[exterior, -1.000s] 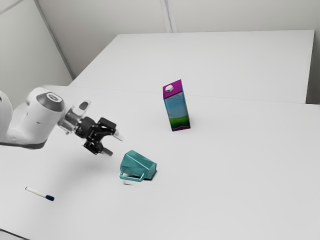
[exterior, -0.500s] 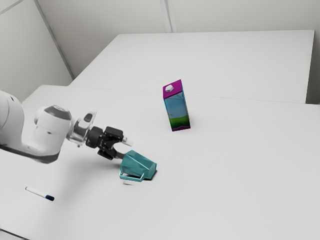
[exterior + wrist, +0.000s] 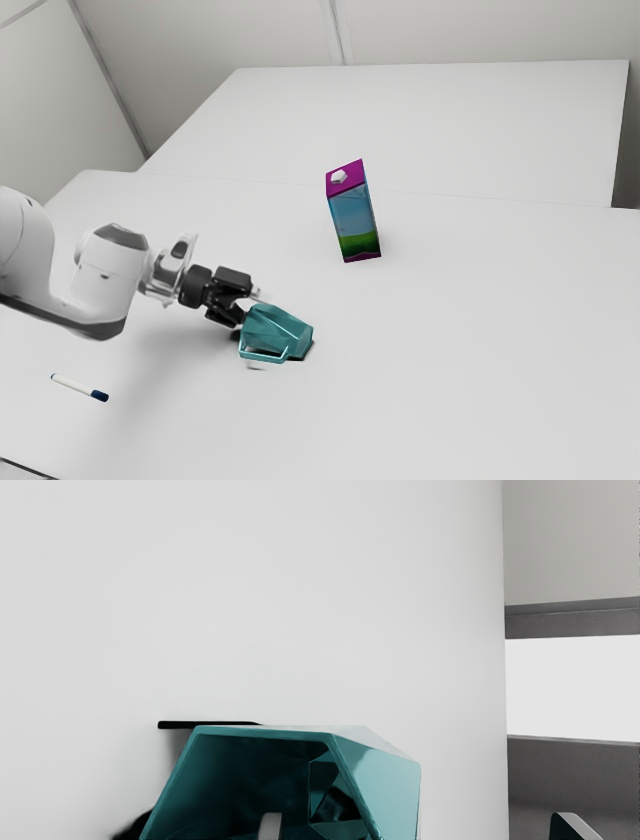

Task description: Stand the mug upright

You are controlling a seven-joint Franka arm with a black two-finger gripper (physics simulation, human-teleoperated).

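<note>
And here's the gripper (image 3: 255, 308), fingers spread wide and holding nothing, one tip (image 3: 270, 826) at the mouth of the mug (image 3: 275, 330), the other out past its side! The mug lies tipped over on the table (image 3: 450, 350), between the marker (image 3: 80, 387) and the carton (image 3: 355, 220), whose label runs blue over green beneath a magenta top.

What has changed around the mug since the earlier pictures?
The black two-finger end effector moved toward the exterior view's right and lower, up to the teal faceted mug; one finger now appears to be inside its mouth. Nothing has been gripped or let go. The mug still lies on its side; the purple-topped carton and white dark-capped marker stayed put.
</note>
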